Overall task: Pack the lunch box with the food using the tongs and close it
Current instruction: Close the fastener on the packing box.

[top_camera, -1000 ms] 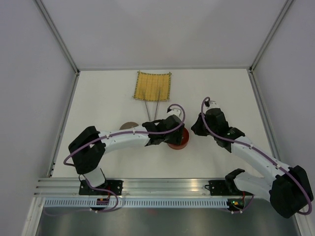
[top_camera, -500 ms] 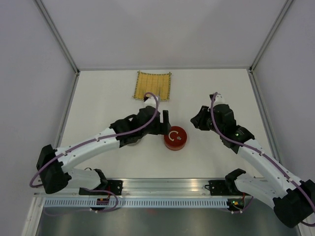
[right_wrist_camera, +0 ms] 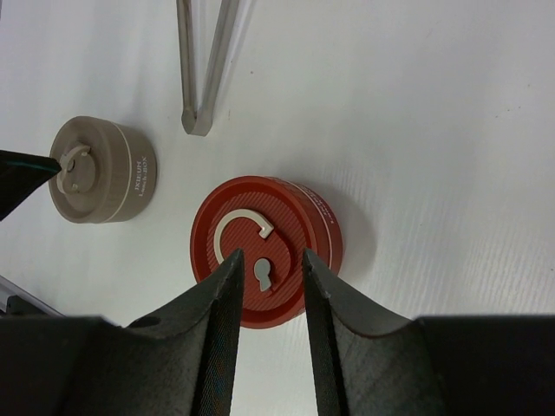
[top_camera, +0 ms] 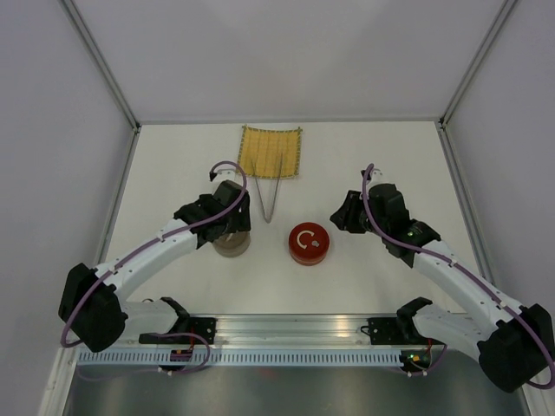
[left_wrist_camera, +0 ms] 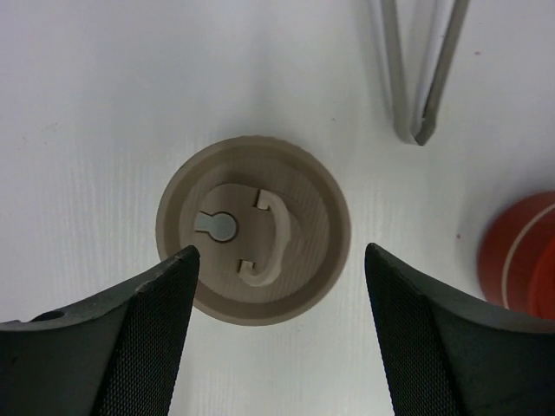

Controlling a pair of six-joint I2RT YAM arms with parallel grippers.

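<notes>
I keep the left jaws spread wide with nothing in them, hanging straight over the beige tin [left_wrist_camera: 253, 230] so its lidded top shows between the two fingers [left_wrist_camera: 147, 334]. By my reckoning, a straight descent from there would land the fingers on the tin's lid. The right jaws stand only partly apart, also empty, to the right of the red tin [right_wrist_camera: 267, 251]. Their narrow gap lines up near the ring [right_wrist_camera: 236, 216] on its lid, which suits pinching that ring rather than the whole tin. The tongs [top_camera: 270, 195] lie unheld on the tabletop [top_camera: 173, 173] between the arms, V tip toward me, open ends on the yellow mat [top_camera: 270, 152]. No food shows anywhere, and since both tins are lidded I cannot tell whether it is inside.
</notes>
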